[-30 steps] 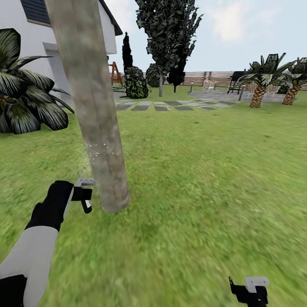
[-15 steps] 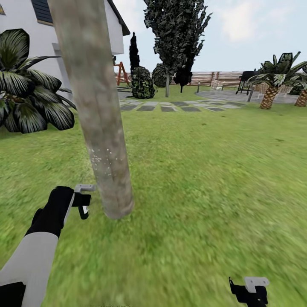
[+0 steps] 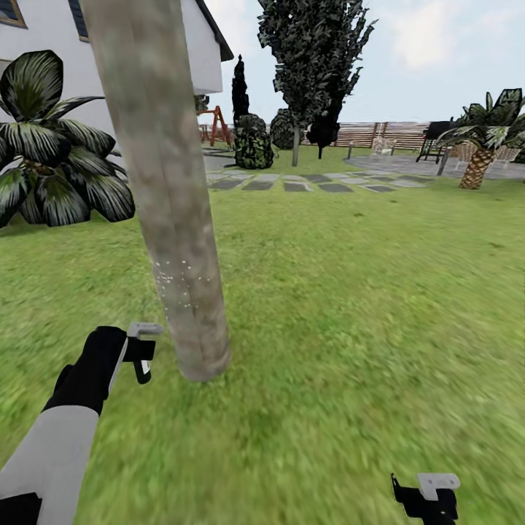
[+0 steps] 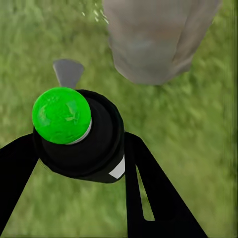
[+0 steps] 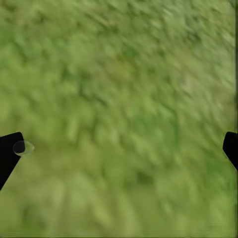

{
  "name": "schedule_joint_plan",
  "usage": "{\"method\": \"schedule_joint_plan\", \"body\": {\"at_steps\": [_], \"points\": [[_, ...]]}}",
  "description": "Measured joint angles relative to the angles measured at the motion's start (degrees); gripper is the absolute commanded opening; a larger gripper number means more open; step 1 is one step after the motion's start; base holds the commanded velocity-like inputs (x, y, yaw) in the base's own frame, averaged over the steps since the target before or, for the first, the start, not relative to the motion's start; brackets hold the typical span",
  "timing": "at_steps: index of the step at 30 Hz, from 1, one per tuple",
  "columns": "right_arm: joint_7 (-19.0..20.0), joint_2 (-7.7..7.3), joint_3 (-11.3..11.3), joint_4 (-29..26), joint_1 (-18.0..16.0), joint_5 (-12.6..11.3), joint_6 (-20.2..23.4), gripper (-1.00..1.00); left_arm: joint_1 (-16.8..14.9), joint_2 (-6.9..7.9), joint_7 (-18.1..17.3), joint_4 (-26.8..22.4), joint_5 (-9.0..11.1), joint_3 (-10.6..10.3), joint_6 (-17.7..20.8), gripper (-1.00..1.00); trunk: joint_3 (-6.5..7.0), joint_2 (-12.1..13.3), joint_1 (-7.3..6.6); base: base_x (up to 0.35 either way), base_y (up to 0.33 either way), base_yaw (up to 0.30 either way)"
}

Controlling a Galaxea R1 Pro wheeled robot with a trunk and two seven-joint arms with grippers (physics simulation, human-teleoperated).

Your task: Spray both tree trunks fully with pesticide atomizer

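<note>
My left gripper [image 3: 143, 353] hangs low over the grass, just left of the near tree trunk [image 3: 175, 219], and is shut on the pesticide atomizer. In the left wrist view the atomizer [image 4: 84, 144] is a black bottle with a bright green cap, held between the black fingers [image 4: 148, 193], and the base of the trunk [image 4: 153, 39] stands just ahead of it. White specks dot the trunk [image 3: 175, 277] above the gripper. The second tree [image 3: 313, 65] stands far off by the paving stones. My right gripper [image 3: 426, 497] is open over bare grass [image 5: 119, 99].
A broad-leaved plant [image 3: 51, 168] stands left of the trunk, before the white house [image 3: 44, 58]. Grey stepping stones [image 3: 299, 186], a round bush [image 3: 253, 142], the slat fence [image 3: 379, 133] and a palm [image 3: 481, 146] lie far ahead. Lawn spreads to the right.
The whole picture has shifted right, so the camera has turned left. My left gripper stays beside the trunk base with the atomizer, slightly lower in the picture. The right gripper is unchanged.
</note>
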Motion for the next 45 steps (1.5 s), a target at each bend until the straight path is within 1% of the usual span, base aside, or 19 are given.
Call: {"method": "schedule_joint_plan", "body": {"at_steps": [8, 10, 11, 13, 20, 24, 29, 35, 38, 45], "points": [[0.0, 0.0, 0.0, -0.01, 0.0, 0.0, 0.0, 1.0, 0.1, 0.0, 0.05, 0.09, -0.12, 0.19, -0.01, -1.0, 0.0, 0.0, 0.0, 0.065, -0.262, 0.248], [0.0, 0.0, 0.0, -0.01, 0.0, 0.0, 0.0, 1.0, 0.94, 0.01, 0.07, 0.09, -0.01, 0.24, -0.36, -1.0, 0.0, 0.0, 0.0, 0.216, -0.206, 0.276], [0.0, 0.0, 0.0, -0.01, 0.0, 0.0, 0.0, 1.0, 1.81, 0.0, 0.08, 0.09, 0.01, 0.19, -1.53, -1.0, -0.01, 0.0, 0.0, 0.235, -0.191, 0.274], [0.0, 0.0, 0.0, -0.01, 0.0, 0.0, 0.0, 1.0, 2.55, 0.0, 0.09, 0.09, 0.01, 0.26, -2.08, -1.0, 0.0, 0.0, 0.0, 0.237, -0.189, 0.169], [0.0, 0.0, 0.0, -0.01, 0.0, 0.0, 0.0, 1.0, 3.73, 0.0, 0.09, 0.09, 0.06, 0.21, -2.29, -1.0, 0.0, 0.0, 0.0, 0.171, -0.215, 0.016], [0.0, 0.0, 0.0, -0.01, 0.0, 0.0, 0.0, 1.0, 4.85, 0.0, 0.09, 0.09, 0.14, 0.24, -2.3, -1.0, 0.0, 0.0, 0.0, -0.122, -0.253, 0.0], [0.0, 0.0, 0.0, -0.01, 0.0, 0.0, 0.0, 1.0, 5.17, 0.0, 0.09, 0.09, 0.18, 0.31, -2.3, -1.0, 0.0, 0.0, 0.0, -0.09, -0.251, 0.011], [0.0, 0.0, 0.0, -0.01, 0.0, 0.0, 0.0, 1.0, 5.44, 0.08, 0.09, 0.1, 0.02, 0.52, -2.3, -1.0, 0.0, 0.0, 0.0, 0.036, -0.267, 0.247], [0.0, 0.0, 0.0, -0.01, 0.0, 0.0, 0.0, 1.0, 6.4, 0.06, 0.09, 0.09, 0.15, 0.41, -2.33, -1.0, 0.0, 0.0, 0.0, 0.157, -0.25, 0.277], [0.0, 0.0, 0.0, -0.01, 0.0, 0.0, 0.0, 1.0, 6.77, -0.1, 0.0, 0.09, 0.35, 0.2, -2.38, -1.0, 0.0, 0.0, 0.0, 0.224, -0.205, 0.258]]}}
